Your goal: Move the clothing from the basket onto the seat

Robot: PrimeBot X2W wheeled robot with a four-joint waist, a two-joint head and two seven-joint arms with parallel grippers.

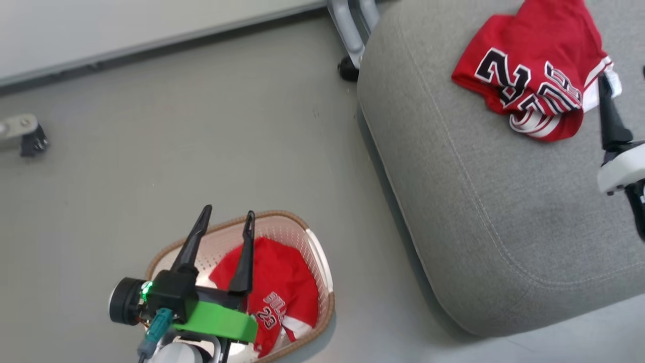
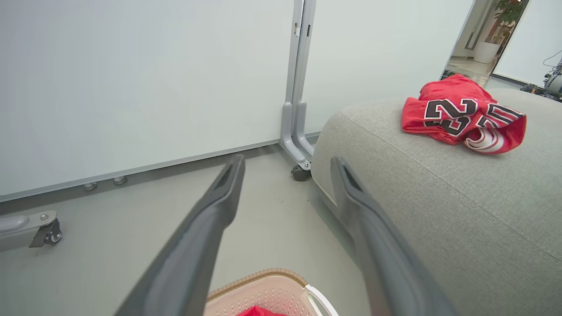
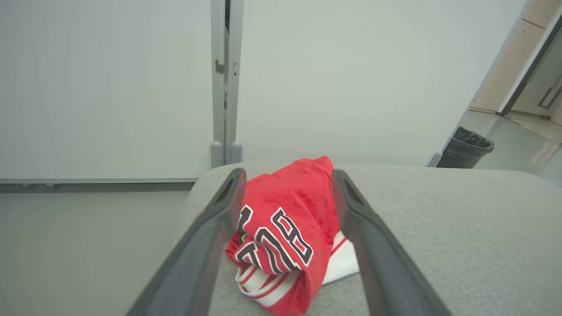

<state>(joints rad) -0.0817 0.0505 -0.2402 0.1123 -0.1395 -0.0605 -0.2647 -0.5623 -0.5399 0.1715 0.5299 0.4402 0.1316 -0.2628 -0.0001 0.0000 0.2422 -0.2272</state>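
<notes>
One red garment (image 1: 534, 65) with black-and-white numbers lies crumpled on the grey seat (image 1: 478, 201), near its far right part. My right gripper (image 1: 623, 75) hovers just beside it, open. In the right wrist view, that garment (image 3: 285, 228) shows between and beyond the spread fingers of my right gripper (image 3: 287, 173), untouched. The second red garment (image 1: 282, 287), lettered "23", lies in the cream basket (image 1: 282, 217) on the floor at lower left. My left gripper (image 1: 228, 214) hangs open above the basket, holding nothing. The left wrist view shows the basket's rim (image 2: 263, 274) below the fingers.
A pale partition panel stands behind, its grey leg and castor (image 2: 300, 172) close to the seat's far corner. Another castor (image 2: 46, 232) sits on the floor at left. A black bin (image 3: 465, 147) stands beyond the seat. Grey floor separates basket and seat.
</notes>
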